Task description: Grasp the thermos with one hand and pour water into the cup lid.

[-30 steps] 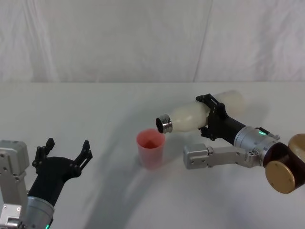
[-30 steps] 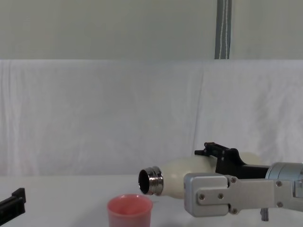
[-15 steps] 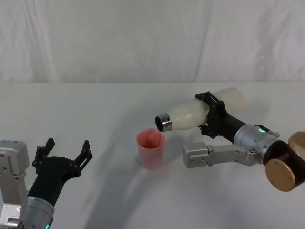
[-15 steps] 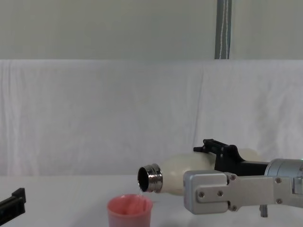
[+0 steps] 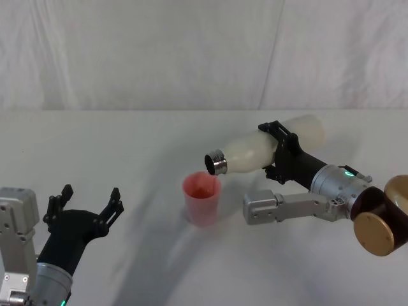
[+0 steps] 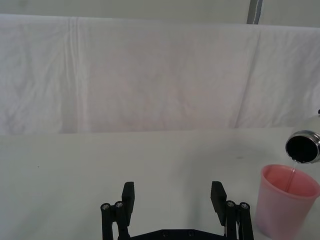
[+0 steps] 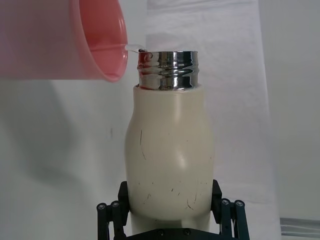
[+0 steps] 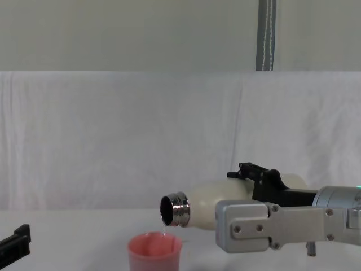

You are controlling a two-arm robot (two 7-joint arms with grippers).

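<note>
Now my right gripper [image 5: 278,153] clamps thermos [image 5: 264,148] mid-body, tipped nearly flat, chrome neck [image 5: 215,163] just above pink cup lid [image 5: 202,199] so thin stream lands inside. Left gripper [image 5: 84,203] spread wide, holding nothing, well apart from cup lid.

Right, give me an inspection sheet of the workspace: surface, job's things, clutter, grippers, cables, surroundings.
Surface: white table, bare.
Thermos: tipped near horizontal, chrome neck lowest, above the cup's rim; a thin stream of water leaves it.
Cup lid: pink, upright on the table, catching the stream.
Clutter: nothing seen.
Right gripper: black fingers clamped round the thermos body, held above the table.
Left gripper: open, holding nothing, low at the near left, well apart from the cup.
Cables: nothing seen.
Surroundings: white cloth backdrop; a grey vertical post above it.
</note>
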